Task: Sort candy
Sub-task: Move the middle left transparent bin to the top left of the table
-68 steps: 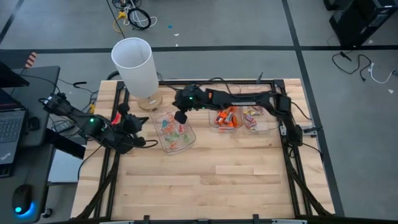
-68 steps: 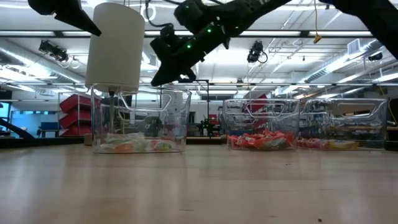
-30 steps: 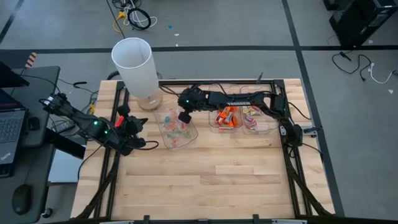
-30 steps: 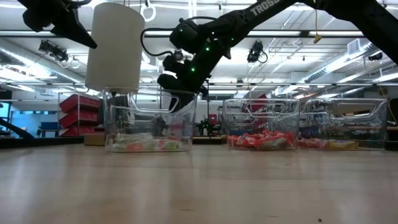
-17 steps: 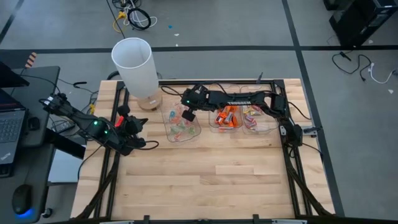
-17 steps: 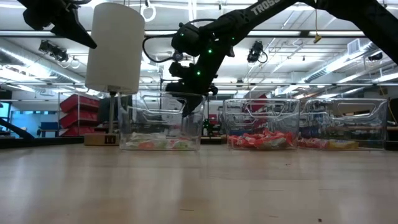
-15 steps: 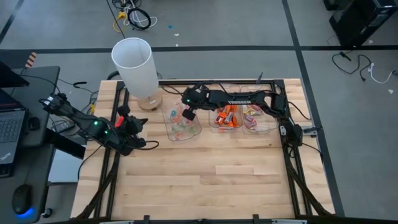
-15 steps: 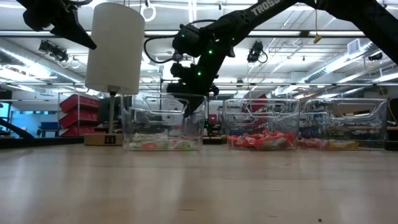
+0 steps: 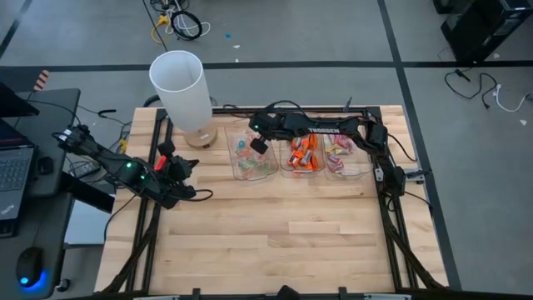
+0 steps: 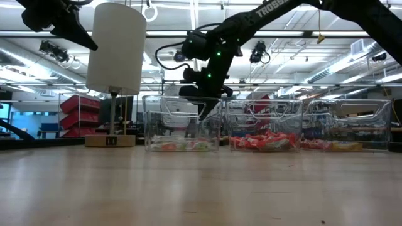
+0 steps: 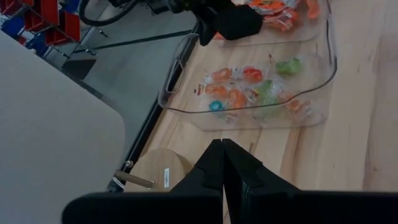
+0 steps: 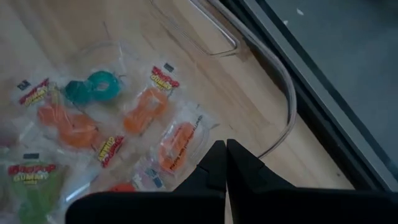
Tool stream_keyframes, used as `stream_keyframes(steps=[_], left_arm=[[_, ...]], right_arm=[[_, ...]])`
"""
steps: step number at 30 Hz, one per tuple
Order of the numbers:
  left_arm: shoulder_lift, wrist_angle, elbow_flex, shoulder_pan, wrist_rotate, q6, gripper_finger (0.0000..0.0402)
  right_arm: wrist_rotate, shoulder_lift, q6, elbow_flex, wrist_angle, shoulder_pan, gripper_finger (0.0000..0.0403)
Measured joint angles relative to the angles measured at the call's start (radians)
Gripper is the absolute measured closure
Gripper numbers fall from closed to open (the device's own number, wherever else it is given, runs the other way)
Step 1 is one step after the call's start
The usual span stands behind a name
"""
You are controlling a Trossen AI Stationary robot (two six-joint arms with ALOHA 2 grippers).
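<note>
Three clear trays stand in a row along the table's far side. The left tray (image 9: 254,155) (image 10: 182,122) holds pale green-and-pink and orange candy (image 12: 143,109) (image 11: 249,90). The middle tray (image 9: 301,155) holds orange candy (image 10: 264,141), and the right tray (image 9: 346,157) holds pink-and-yellow candy (image 10: 333,145). My right gripper (image 9: 258,143) (image 12: 221,158) is shut and dips into the left tray from above. My left gripper (image 9: 176,169) (image 11: 222,155) is shut and waits near the table's left edge, touching nothing. My right gripper comes from above, pointing down, with its shut fingers (image 10: 204,112) below the rim of the left tray, near the tray's right wall (image 10: 218,122). The tray sits flat on the table. Whether the fingers press on the wall or on the candy, I cannot tell through the clear plastic.
A tall white lampshade (image 9: 181,87) on a round wooden base (image 9: 200,136) (image 11: 165,177) stands at the far left corner, beside the left tray. Bare wooden tabletop (image 9: 283,225) stretches across the middle and near side. Cables run along the far edge (image 9: 325,117).
My right gripper has moved toward the table's right and slightly toward its far edge, staying shut, and has dropped into the left tray. The tray has slid along the table with it and turned to line up, now standing close beside the orange-candy tray.
</note>
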Motion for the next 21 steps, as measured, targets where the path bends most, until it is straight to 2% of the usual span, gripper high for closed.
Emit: stream_keyframes(steps=[11,21], left_arm=[[0.016,0.068,-0.025,0.003,0.055,0.017,0.0401],[0.025,0.361,-0.149,0.048,0.161,0.059,0.0401]], right_arm=[[-0.004,-0.066,-0.012,0.001,0.003,0.033,0.0403],[-0.005,-0.249,-0.088,0.003,-0.071,0.117,0.0403]])
